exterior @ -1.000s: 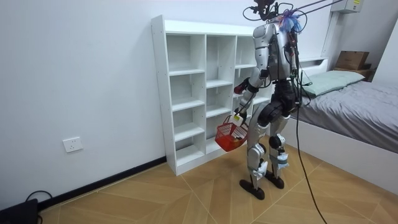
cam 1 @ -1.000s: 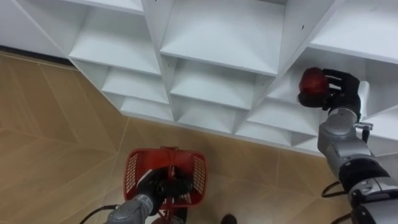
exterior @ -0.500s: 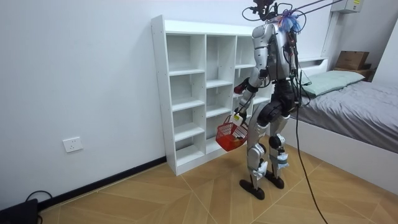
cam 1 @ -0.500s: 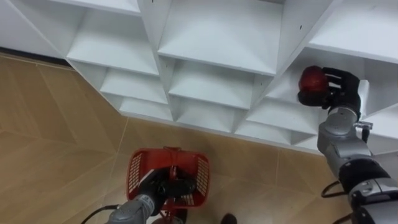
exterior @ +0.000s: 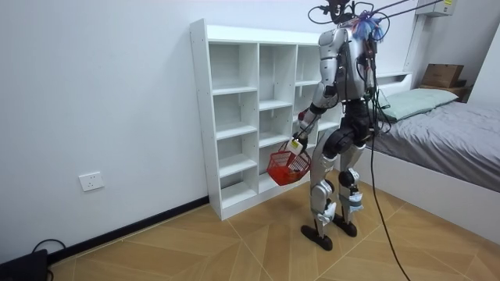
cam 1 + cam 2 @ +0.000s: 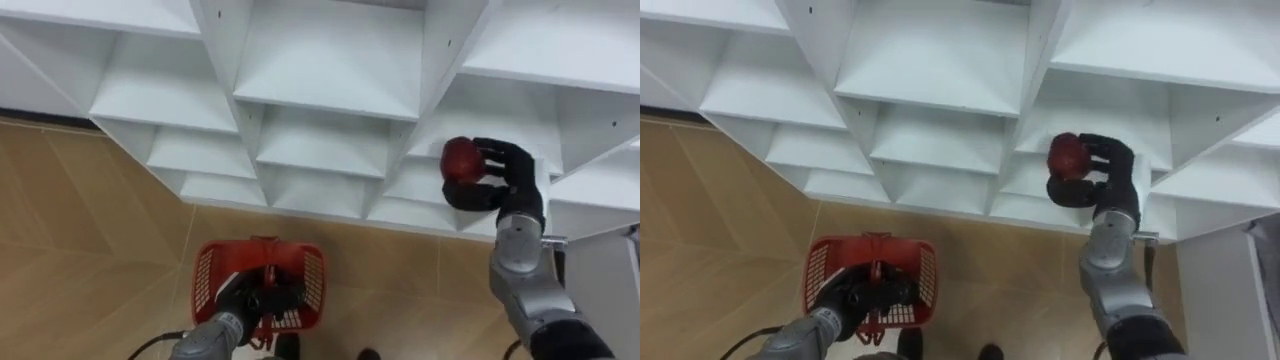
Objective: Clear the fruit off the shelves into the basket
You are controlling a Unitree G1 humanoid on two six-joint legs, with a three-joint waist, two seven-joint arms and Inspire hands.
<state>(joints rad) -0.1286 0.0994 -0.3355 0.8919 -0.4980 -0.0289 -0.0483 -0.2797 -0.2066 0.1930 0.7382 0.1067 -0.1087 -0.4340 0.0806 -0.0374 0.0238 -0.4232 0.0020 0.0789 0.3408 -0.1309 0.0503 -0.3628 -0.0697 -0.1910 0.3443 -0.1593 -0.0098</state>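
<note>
Closet shelves [image 6: 330,100] ahead: right hand [image 6: 508,178] clasps red fruit [image 6: 461,159]; left hand [image 6: 243,298] grips basket [image 6: 207,283] handle.

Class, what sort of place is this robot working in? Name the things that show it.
Probably a bedroom in a home: a bed with a pillow stands near a white shelf unit, on a wooden floor.

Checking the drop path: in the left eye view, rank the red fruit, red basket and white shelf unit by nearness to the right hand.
1. Red fruit: held in the right hand.
2. White shelf unit: just beyond it.
3. Red basket: lower left, in the left hand.
</note>
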